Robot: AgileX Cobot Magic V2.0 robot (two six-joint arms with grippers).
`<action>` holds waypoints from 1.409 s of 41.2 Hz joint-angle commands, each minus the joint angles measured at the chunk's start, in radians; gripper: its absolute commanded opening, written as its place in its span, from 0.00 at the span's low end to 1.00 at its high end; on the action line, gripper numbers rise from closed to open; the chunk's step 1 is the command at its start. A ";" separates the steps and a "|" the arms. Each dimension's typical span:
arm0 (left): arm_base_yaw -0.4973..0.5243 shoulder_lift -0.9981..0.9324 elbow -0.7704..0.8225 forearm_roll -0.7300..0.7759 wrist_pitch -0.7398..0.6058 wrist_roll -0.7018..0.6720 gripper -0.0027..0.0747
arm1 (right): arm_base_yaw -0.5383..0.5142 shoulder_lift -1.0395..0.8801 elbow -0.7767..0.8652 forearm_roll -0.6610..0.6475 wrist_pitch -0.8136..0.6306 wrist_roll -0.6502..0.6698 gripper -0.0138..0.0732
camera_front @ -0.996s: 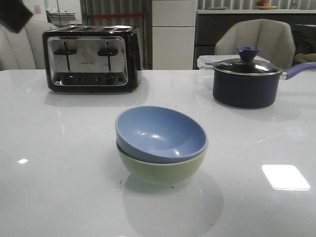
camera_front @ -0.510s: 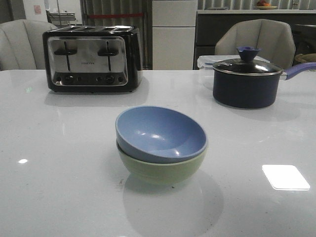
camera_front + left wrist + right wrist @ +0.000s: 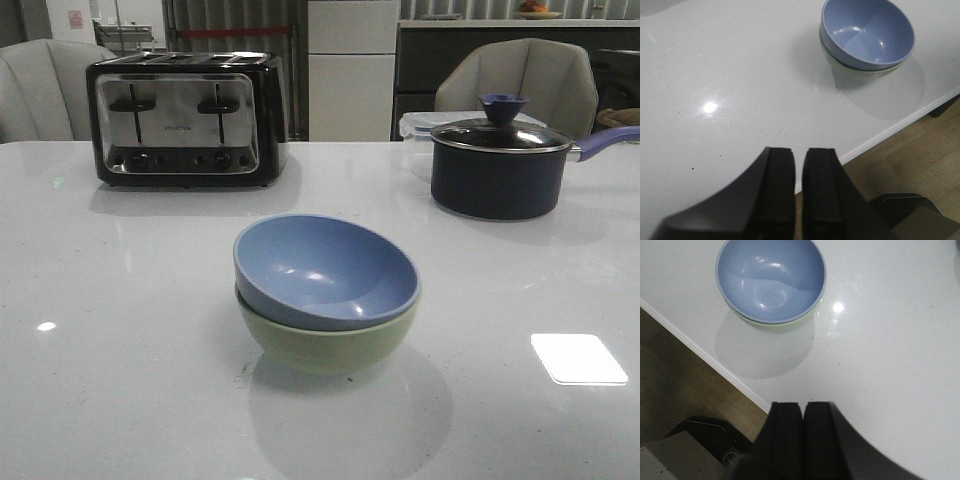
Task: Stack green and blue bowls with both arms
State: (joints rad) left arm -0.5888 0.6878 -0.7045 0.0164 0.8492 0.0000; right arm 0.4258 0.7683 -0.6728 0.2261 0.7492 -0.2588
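Observation:
The dusty blue bowl (image 3: pixel 325 268) sits nested inside the pale green bowl (image 3: pixel 325 345) at the middle of the white table, tilted a little. The stack also shows in the left wrist view, blue bowl (image 3: pixel 867 32) over green bowl (image 3: pixel 840 75), and in the right wrist view, blue bowl (image 3: pixel 771 277) over a sliver of green bowl (image 3: pixel 785 325). My left gripper (image 3: pixel 799 152) is shut and empty above the table's front edge, well clear of the bowls. My right gripper (image 3: pixel 804 406) is shut and empty, also back near the front edge. Neither arm shows in the front view.
A black and chrome toaster (image 3: pixel 185 118) stands at the back left. A dark navy saucepan (image 3: pixel 497 165) with glass lid and purple handle stands at the back right. Chairs stand behind the table. The table's front edge (image 3: pixel 890 131) and the floor show below both grippers.
A dark arm part at the front view's top left corner one second ago has left the view. The stacked bowls have not moved.

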 commanded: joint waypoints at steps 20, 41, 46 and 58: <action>0.003 -0.013 -0.024 -0.005 -0.073 -0.006 0.15 | -0.007 -0.007 -0.028 0.006 -0.048 -0.009 0.19; 0.419 -0.419 0.295 -0.152 -0.510 0.233 0.15 | -0.007 -0.007 -0.028 0.006 -0.048 -0.009 0.19; 0.473 -0.540 0.444 -0.153 -0.629 0.230 0.15 | -0.007 -0.007 -0.028 0.006 -0.048 -0.009 0.19; 0.491 -0.709 0.675 -0.175 -0.819 0.229 0.15 | -0.007 -0.007 -0.028 0.006 -0.049 -0.009 0.19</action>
State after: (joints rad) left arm -0.1000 -0.0046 -0.0294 -0.1410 0.1795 0.2295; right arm 0.4258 0.7683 -0.6728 0.2261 0.7534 -0.2603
